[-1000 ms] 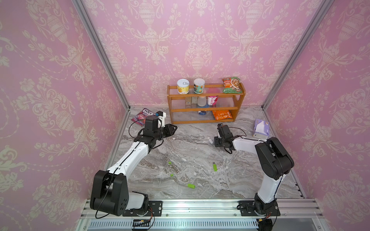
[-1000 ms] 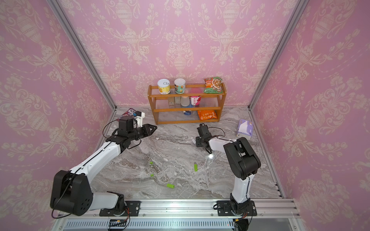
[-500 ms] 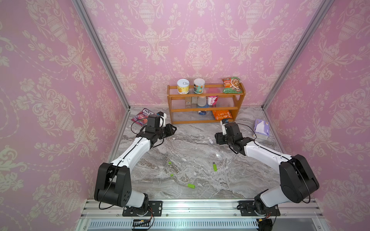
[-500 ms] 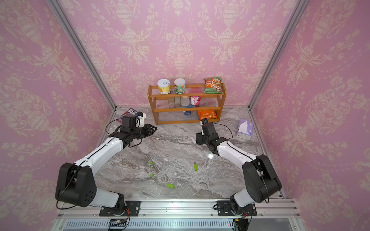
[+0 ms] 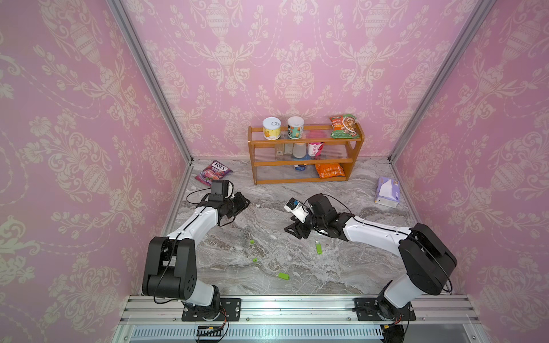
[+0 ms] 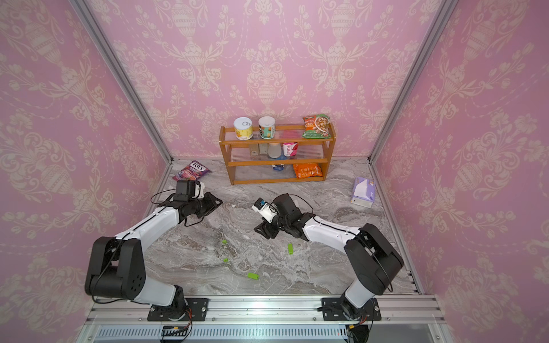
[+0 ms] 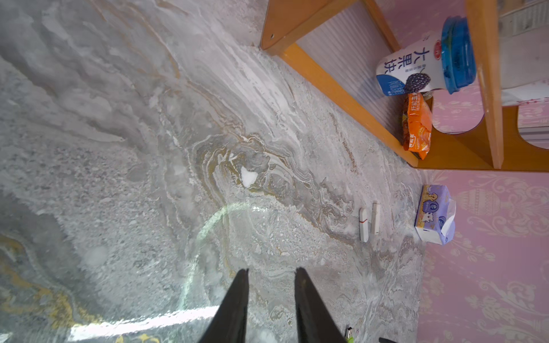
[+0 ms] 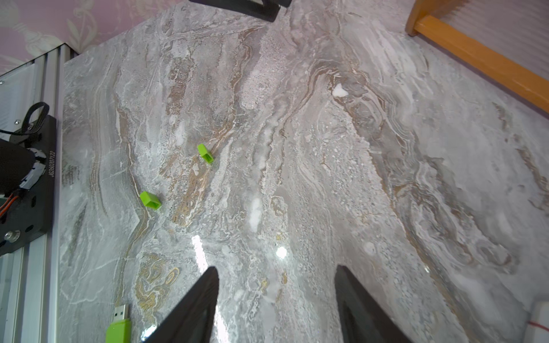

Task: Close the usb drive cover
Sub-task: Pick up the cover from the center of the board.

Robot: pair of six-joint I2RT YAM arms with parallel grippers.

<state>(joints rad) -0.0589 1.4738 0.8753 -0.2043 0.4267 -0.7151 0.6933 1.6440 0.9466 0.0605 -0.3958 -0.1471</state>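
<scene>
A green usb drive (image 5: 318, 247) (image 6: 290, 248) lies on the marble table with its metal plug bare. A second green usb drive (image 5: 283, 276) (image 6: 252, 276) lies nearer the front; the right wrist view shows it too. Two small green covers (image 5: 252, 241) (image 5: 255, 259) lie loose left of them, also in the right wrist view (image 8: 205, 153) (image 8: 150, 200). My right gripper (image 5: 292, 231) (image 8: 276, 268) hangs open and empty just left of the first drive. My left gripper (image 5: 245, 203) (image 7: 270, 271) is at the back left, slightly open, holding nothing.
A wooden shelf (image 5: 303, 163) with cans and snack bags stands at the back. A candy bag (image 5: 213, 172) lies at the back left, a tissue pack (image 5: 387, 192) at the right. Two white usb sticks (image 7: 370, 221) lie near the tissue pack.
My right gripper has swung from the back middle leftward and toward the front, and its jaws stand wider. The left arm has come down lower and moved a little sideways.
</scene>
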